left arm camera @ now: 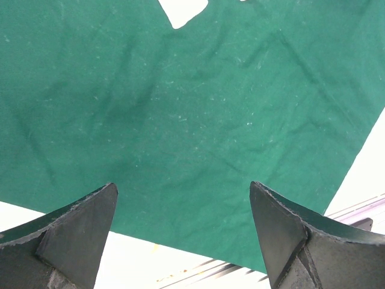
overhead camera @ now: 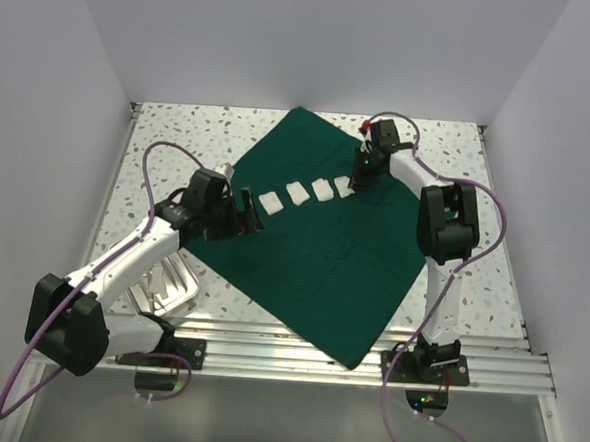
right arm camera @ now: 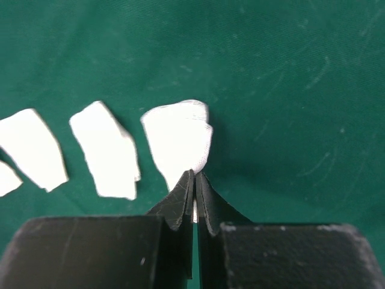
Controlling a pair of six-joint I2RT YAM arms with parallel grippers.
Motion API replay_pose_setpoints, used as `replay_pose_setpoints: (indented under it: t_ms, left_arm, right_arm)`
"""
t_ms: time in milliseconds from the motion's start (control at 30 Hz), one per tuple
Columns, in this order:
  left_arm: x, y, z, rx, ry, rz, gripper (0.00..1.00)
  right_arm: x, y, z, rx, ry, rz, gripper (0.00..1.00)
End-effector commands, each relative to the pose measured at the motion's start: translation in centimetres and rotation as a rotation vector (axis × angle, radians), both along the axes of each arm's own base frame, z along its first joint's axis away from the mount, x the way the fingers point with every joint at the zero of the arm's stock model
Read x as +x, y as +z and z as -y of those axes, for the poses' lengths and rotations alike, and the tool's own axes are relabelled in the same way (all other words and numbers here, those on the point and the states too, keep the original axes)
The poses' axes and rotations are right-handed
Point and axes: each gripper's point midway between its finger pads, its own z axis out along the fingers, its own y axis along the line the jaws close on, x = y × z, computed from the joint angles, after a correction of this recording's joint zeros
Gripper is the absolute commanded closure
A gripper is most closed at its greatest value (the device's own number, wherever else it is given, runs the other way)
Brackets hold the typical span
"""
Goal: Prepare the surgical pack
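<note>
The surgical pack's dark green drape [overhead camera: 323, 253] lies spread flat as a diamond on the speckled table. Several white pads sit on it in a row, from the leftmost [overhead camera: 272, 202] to the rightmost [overhead camera: 343, 189]. My right gripper [right arm camera: 195, 173] is shut, its tips pinching the near edge of the rightmost white pad [right arm camera: 177, 141], with a white sliver between the fingers. Three more pads [right arm camera: 105, 150] lie to its left. My left gripper [left arm camera: 181, 185] hangs wide open and empty over the drape [left arm camera: 192, 108] near its left edge, just short of the leftmost pad [left arm camera: 183, 11].
A shiny steel tray [overhead camera: 166, 288] sits on the table at the near left, partly under the left arm. Aluminium rails [overhead camera: 297, 351] run along the table's near edge. White walls close in the back and both sides.
</note>
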Motion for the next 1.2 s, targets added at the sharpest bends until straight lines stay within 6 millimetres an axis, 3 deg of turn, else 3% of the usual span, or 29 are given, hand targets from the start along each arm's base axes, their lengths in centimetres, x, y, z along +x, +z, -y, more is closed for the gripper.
replay_pose_setpoints:
  t_ms: [0, 333, 467, 733, 867, 1167]
  left_arm:
    - [0.6, 0.2, 0.7, -0.015, -0.022, 0.033, 0.05]
    - [0.3, -0.1, 0.9, -0.008, -0.023, 0.023, 0.06]
    - [0.3, 0.0, 0.9, -0.008, -0.021, 0.025, 0.06]
    - [0.1, 0.0, 0.8, 0.0, -0.02, 0.025, 0.06]
    - [0.1, -0.1, 0.7, 0.003, -0.02, 0.023, 0.06]
    - [0.0, -0.6, 0.7, 0.008, -0.022, 0.012, 0.05]
  right_arm:
    - [0.3, 6.3, -1.6, 0.036, 0.025, 0.123, 0.99]
    - [-2.0, 9.1, -5.7, 0.069, 0.108, 0.166, 0.99]
    - [-2.4, 8.0, -7.0, 0.08, 0.134, 0.133, 0.99]
    - [-1.7, 5.6, -7.7, 0.083, 0.136, 0.119, 0.99]
    - [-1.5, 4.0, -7.8, 0.077, 0.134, 0.089, 0.99]
    - [-1.0, 2.5, -7.2, 0.028, 0.124, 0.075, 0.99]
